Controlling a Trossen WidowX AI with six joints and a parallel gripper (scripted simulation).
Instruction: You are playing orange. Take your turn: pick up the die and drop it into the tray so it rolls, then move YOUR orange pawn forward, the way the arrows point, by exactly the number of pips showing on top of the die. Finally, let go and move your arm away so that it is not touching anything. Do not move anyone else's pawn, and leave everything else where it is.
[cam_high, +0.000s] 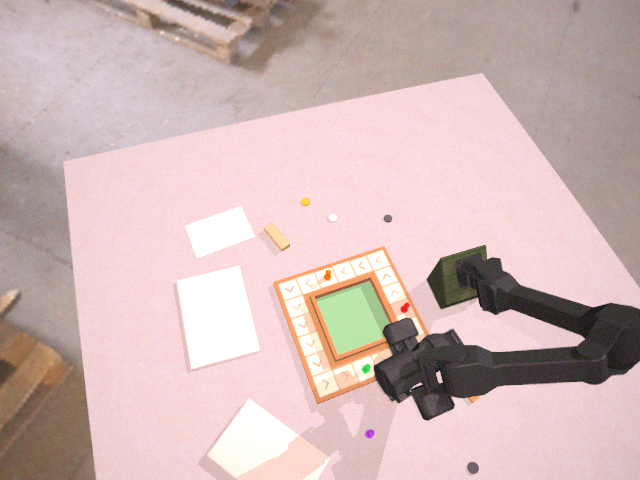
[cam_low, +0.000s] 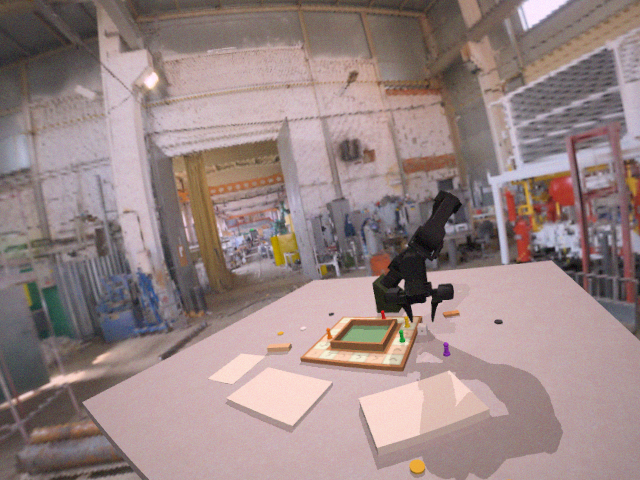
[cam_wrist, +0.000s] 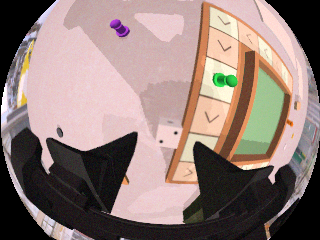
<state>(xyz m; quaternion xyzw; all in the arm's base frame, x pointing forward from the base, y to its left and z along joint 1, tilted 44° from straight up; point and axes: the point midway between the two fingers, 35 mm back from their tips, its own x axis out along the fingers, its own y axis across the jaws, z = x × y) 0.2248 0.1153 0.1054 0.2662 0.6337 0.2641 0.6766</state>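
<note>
The white die (cam_low: 422, 329) (cam_wrist: 168, 136) lies on the table just outside the board's edge; two pips show on its large face in the wrist view. The arm hides it in the top view. My gripper (cam_low: 422, 320) (cam_wrist: 166, 141) is open, pointing down, with its fingertips above and either side of the die, not visibly touching it. The orange pawn (cam_high: 327, 275) (cam_low: 328, 334) (cam_wrist: 290, 122) stands on the board's far row, two squares from the corner. The green-floored tray (cam_high: 348, 320) (cam_low: 364, 334) (cam_wrist: 260, 115) in the middle of the board is empty.
Green pawn (cam_high: 366, 368) (cam_low: 401, 336) (cam_wrist: 230, 80), yellow pawn (cam_low: 406, 322) and red pawn (cam_high: 405, 307) (cam_low: 383, 314) stand on the board (cam_high: 325, 383). Yellow is close to my fingers. A purple pawn (cam_high: 369, 433) (cam_low: 446, 349) stands off it. Blocks, discs and white slabs lie around.
</note>
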